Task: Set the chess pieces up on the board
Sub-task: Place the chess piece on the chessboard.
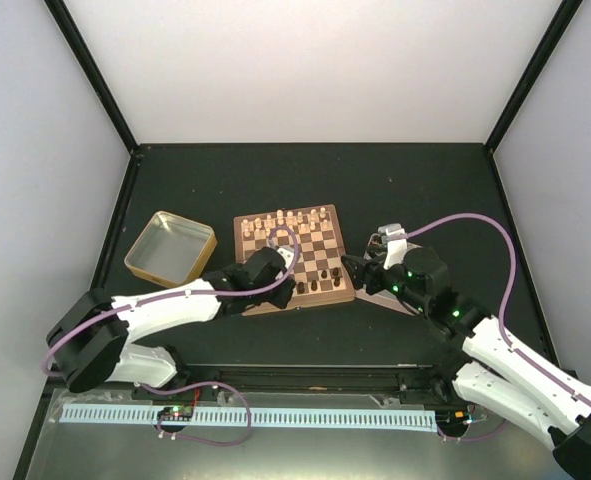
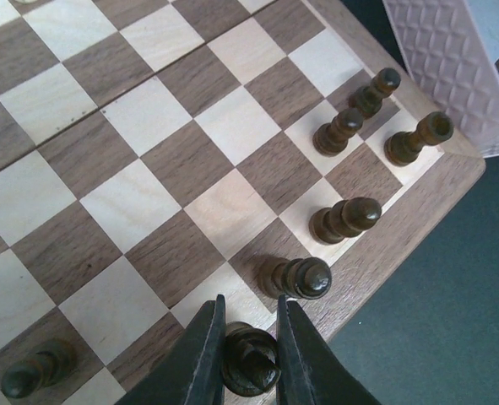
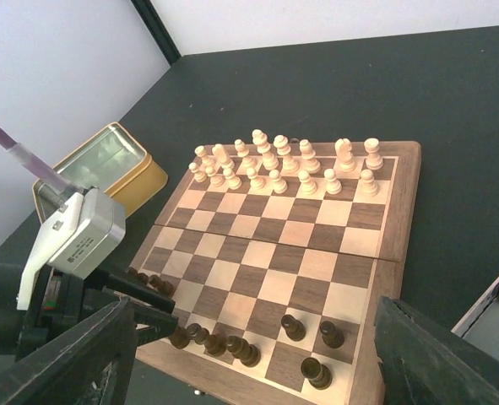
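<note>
the small dark brown wooden chess piece in hand sits at the near edge of the square wooden chessboard, pinched between the two black fingers of the left gripper, which is clenched on it. whether its base already rests on the square cannot be told from the wrist view.

the main risk is the neighbour. another dark brown chessman stands just beside the outer finger, so jaws spreading on release could clip it and tip it, perhaps into the other dark pieces further along the near rows. letting go before the base is flat could leave the held piece leaning, and so close to the brown border it might roll off onto the dark table.

the pale cream set fills the far two rows, well apart from this work and unlikely to be disturbed.

the right gripper hangs released, jaws wide, over the right side of the board; a drift left from there would pass well above the dark pieces. the pink-rimmed square tray lies against the board's near right corner, and the yellow-rimmed metal tin sits to the left.
</note>
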`<control>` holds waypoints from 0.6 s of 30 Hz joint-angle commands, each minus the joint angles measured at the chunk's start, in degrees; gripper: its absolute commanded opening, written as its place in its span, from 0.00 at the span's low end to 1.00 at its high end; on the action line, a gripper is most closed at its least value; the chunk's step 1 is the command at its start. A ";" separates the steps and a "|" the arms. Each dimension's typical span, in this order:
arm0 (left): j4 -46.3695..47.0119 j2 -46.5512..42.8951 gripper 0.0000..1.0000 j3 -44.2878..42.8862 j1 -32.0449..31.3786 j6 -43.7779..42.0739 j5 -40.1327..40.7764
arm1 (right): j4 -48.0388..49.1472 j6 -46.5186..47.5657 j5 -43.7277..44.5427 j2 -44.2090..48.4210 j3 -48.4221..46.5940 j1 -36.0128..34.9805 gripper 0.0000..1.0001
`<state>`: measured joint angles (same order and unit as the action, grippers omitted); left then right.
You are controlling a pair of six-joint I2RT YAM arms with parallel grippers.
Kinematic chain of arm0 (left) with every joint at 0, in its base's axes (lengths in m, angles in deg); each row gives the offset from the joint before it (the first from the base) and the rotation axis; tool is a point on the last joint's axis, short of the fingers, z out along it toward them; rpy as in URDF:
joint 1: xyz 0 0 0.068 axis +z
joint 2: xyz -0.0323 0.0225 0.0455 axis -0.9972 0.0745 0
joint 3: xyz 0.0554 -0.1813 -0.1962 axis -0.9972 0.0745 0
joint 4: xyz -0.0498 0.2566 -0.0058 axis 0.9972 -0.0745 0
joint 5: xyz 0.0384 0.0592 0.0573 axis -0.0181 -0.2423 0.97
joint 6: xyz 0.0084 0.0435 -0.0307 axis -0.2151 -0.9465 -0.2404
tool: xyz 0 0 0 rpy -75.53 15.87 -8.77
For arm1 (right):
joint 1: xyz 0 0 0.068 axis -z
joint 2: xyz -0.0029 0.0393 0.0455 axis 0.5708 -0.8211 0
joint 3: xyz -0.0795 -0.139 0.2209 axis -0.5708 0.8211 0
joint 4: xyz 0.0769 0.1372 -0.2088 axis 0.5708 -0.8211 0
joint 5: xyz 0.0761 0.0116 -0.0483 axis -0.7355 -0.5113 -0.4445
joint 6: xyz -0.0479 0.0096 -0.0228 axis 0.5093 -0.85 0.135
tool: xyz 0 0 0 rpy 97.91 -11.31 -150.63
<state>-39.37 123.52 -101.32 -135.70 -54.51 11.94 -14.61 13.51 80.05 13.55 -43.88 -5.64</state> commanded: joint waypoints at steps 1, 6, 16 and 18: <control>4.01 1.01 0.02 1.21 -0.39 -0.98 0.85 | 0.22 -0.13 1.29 -0.16 0.41 -0.06 0.77; 5.48 2.54 0.04 1.63 -0.39 -0.98 1.19 | 0.30 -0.21 1.11 -0.60 0.44 -0.02 0.78; 6.84 2.50 0.08 2.60 -0.42 -1.41 2.76 | 0.38 -0.23 0.58 -1.05 0.53 -0.07 0.78; 6.95 2.44 0.09 2.64 -0.39 -1.50 2.78 | 0.33 -0.23 0.51 -1.14 0.53 -0.06 0.78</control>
<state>-34.01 125.99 -99.07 -135.75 -54.78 13.03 -15.09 13.51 80.08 12.58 -43.88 -5.64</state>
